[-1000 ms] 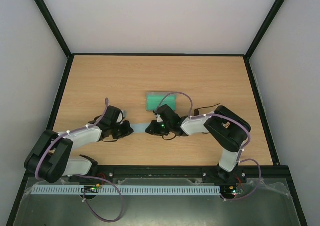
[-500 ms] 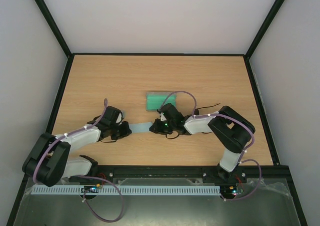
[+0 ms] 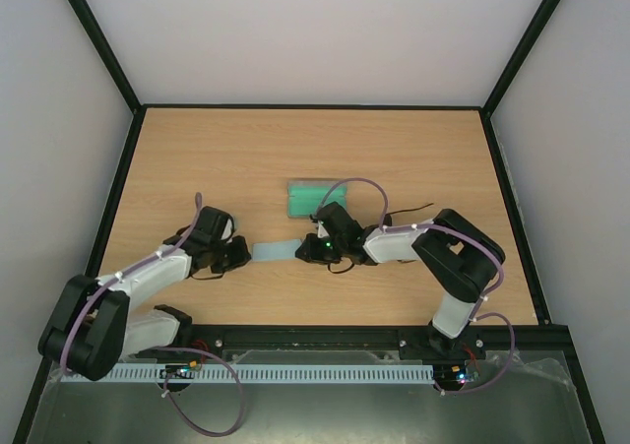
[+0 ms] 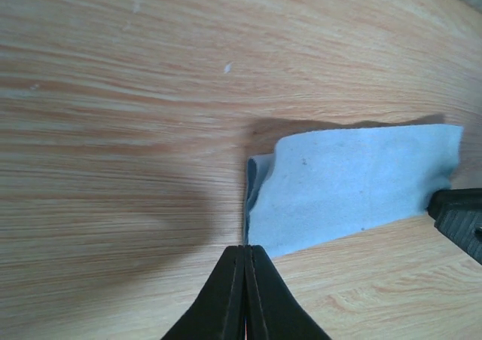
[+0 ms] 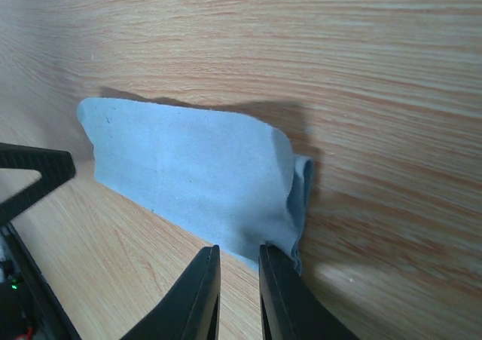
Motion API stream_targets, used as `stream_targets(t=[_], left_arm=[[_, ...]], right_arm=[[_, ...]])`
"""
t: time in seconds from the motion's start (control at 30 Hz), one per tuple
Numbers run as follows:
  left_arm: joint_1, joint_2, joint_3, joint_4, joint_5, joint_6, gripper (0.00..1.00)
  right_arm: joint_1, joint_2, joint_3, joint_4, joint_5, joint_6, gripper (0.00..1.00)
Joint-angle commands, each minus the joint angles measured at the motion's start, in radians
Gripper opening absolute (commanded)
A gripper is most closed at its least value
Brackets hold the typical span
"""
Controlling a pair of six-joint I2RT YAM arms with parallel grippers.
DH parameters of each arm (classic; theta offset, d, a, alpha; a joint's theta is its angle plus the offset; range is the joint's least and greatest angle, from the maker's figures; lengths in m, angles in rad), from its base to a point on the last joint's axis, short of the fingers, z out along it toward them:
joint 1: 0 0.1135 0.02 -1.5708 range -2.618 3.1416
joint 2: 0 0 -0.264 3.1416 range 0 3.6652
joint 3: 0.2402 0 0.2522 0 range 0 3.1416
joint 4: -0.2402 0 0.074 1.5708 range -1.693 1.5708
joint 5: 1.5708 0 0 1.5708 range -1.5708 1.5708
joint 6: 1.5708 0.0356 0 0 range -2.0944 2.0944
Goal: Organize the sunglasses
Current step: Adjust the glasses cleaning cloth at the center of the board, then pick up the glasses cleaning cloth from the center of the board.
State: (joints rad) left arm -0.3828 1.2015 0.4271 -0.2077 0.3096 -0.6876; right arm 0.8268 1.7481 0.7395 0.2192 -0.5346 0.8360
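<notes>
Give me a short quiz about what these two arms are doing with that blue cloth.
1. True or false: the blue cloth lies inside the open case.
2. Who pinches the cloth? A) one arm only B) both arms C) neither
3. Fill in: the case's lining is coloured ____.
Key: 1 false, it lies in front of the case; 2 C, neither left end effector nor right end effector; 3 green.

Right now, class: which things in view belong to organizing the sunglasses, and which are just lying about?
Belonging: light blue cloth, lying between left gripper and right gripper; green-lined case, open, beyond the cloth. Sunglasses: not clearly visible.
Lying about: nothing else I can make out.
</notes>
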Motion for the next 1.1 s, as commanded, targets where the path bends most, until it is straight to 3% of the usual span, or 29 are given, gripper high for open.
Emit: stream_targets(t=[0.0, 0.17, 0.3, 0.37, 0.6, 1.07], left_arm=[[0.005, -0.065, 0.067, -0.086, 0.0, 0.002, 0.07], [0.005, -0.096, 0.137, -0.156, -0.038, 0.014, 0.19], [0.005, -0.078, 0.147, -0.157, -0.057, 0.014, 0.37], [0.005, -0.062, 0.147, -0.149, -0.065, 0.012, 0.41], [0.005, -0.042, 0.134, -0.13, -0.082, 0.005, 0.46], [0.005, -0.053, 0.119, -0.112, -0.074, 0.001, 0.48]], right_arm=[[-0.006, -0.062, 0.008, -0.073, 0.035, -0.019, 0.23], [-0.006, -0.152, 0.066, -0.191, 0.081, -0.065, 0.35], [-0.006, -0.158, 0.129, -0.322, 0.178, -0.105, 0.36], [-0.006, -0.136, 0.174, -0.39, 0.237, -0.12, 0.36], [0.013, -0.043, 0.274, -0.534, 0.392, -0.146, 0.32], [0.096, 0.076, 0.307, -0.5, 0.403, -0.099, 0.31]])
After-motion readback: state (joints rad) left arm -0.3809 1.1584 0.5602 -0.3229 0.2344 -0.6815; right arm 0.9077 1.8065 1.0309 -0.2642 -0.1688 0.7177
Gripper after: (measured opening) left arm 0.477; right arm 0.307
